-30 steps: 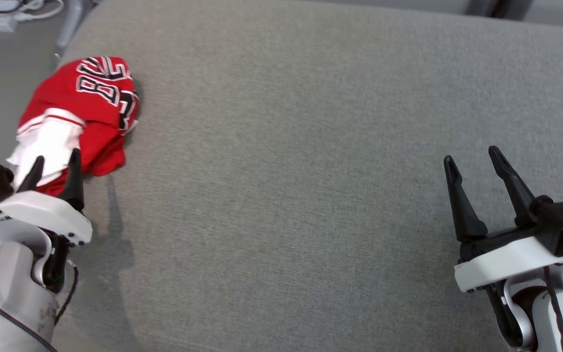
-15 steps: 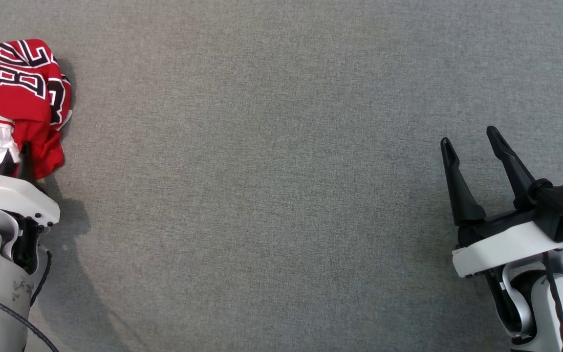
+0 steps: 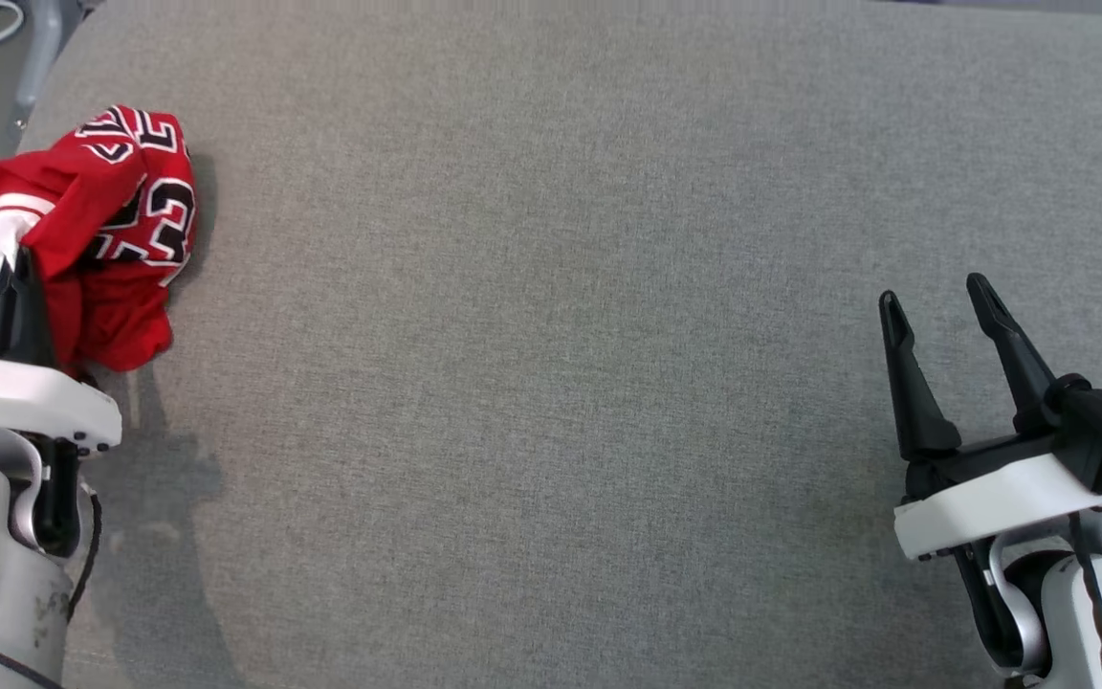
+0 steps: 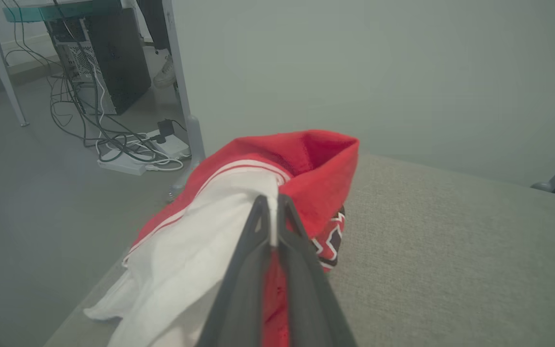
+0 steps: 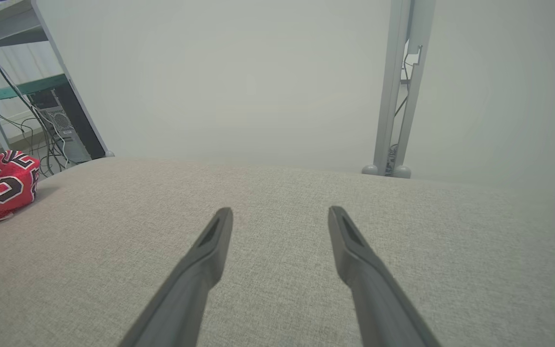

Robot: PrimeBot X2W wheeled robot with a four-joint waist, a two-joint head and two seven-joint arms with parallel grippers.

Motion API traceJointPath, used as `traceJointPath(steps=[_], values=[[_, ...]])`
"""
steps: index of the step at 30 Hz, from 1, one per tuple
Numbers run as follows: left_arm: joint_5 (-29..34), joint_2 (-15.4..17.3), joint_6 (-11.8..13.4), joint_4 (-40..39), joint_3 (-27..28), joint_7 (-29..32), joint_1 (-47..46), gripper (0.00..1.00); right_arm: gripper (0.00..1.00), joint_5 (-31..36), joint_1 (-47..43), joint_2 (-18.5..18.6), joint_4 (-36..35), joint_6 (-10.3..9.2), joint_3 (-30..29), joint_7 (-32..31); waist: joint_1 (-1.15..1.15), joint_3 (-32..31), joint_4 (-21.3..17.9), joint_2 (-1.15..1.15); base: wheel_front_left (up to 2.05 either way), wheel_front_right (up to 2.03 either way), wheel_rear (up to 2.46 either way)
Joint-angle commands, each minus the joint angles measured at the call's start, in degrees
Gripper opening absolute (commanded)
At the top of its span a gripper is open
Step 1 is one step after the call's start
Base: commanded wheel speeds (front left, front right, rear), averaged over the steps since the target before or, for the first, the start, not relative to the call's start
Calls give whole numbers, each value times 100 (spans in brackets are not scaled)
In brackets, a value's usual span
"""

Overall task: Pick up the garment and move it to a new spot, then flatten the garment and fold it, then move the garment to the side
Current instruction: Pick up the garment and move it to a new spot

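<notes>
At the far left end of the grey cloth-covered bench [image 3: 551,383], close to its rounded corner, the garment [image 3: 121,230] lies bunched in a heap: a red jersey with black-and-white lettering and a white panel. The left pincer [image 4: 270,202] is closed tight on it, its two dark fingers pressed together with a fold of white and red cloth pinched between the tips. The cloth rises in a ridge just past the tips, while the rest slumps on the bench. The right pincer [image 3: 932,292] hovers above the bench at the right side, well apart from the garment, its fingers spread wide and holding nothing. Between the two pincers the bench top lies flat and grey.

Beyond the left edge of the bench, on the floor [image 4: 27,207], stand a dark computer tower [image 4: 113,62], a tangle of cables [image 4: 89,130] and a white power strip [image 4: 128,166]. A grey metal leg [image 4: 183,96] rises just beside the bench corner, and a pale shoe [image 4: 165,74] shows behind that leg. In the right wrist view a grey upright post [image 5: 395,96] stands past the far edge of the bench.
</notes>
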State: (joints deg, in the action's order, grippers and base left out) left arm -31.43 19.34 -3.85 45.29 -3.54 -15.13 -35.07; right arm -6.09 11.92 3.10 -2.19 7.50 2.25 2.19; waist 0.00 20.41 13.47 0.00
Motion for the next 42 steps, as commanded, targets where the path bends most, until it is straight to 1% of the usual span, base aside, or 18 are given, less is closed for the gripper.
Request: traceJointPath(steps=[1,7,11,14,19,24,28,33,34,37,42], values=[[76,-21,66,-244,64,-3,191,0,100,-36,-91,6,41,-2,-20,57,0,-222,-10,0,0,0,0],[397,-287,436,-1667,243,-3,1471,0,100,-188,-366,-7,237,-3,-34,188,0,-876,-143,0,0,0,0],[487,-431,655,-2571,161,39,2272,0,100,-314,-575,-7,274,-2,-47,194,0,-1208,-220,0,0,0,0],[527,-480,788,-3266,75,218,2767,0,100,-379,-661,-9,257,-2,-36,162,0,-1349,-268,0,0,0,0],[635,-538,1046,-4308,-58,520,3390,0,100,-448,-779,-6,199,-3,-55,145,0,-1498,-372,0,0,0,0],[786,-558,1173,-5076,-288,776,3652,0,100,-478,-780,-5,127,-2,-15,130,0,-1534,-632,0,0,0,0],[900,-594,1138,-5426,-550,950,3502,0,100,-524,-709,-5,53,-2,61,133,0,-1483,-1030,0,0,0,0],[1046,-654,1012,-5466,-890,1095,3037,0,100,-578,-605,-2,54,-3,192,199,0,-1335,-1688,0,0,0,0],[1046,-654,1012,-5466,-890,1095,3037,0,100,-578,-605,-2,54,-3,192,199,0,-1335,-1688,0,0,0,0],[1086,-626,846,-5242,-1032,1125,2689,0,100,-629,-535,-7,111,-2,263,265,0,-1224,-2117,0,0,0,0],[1229,-716,623,-4827,-1417,1232,2170,0,100,-777,-469,-7,223,-2,315,416,0,-955,-2771,0,0,0,0]])
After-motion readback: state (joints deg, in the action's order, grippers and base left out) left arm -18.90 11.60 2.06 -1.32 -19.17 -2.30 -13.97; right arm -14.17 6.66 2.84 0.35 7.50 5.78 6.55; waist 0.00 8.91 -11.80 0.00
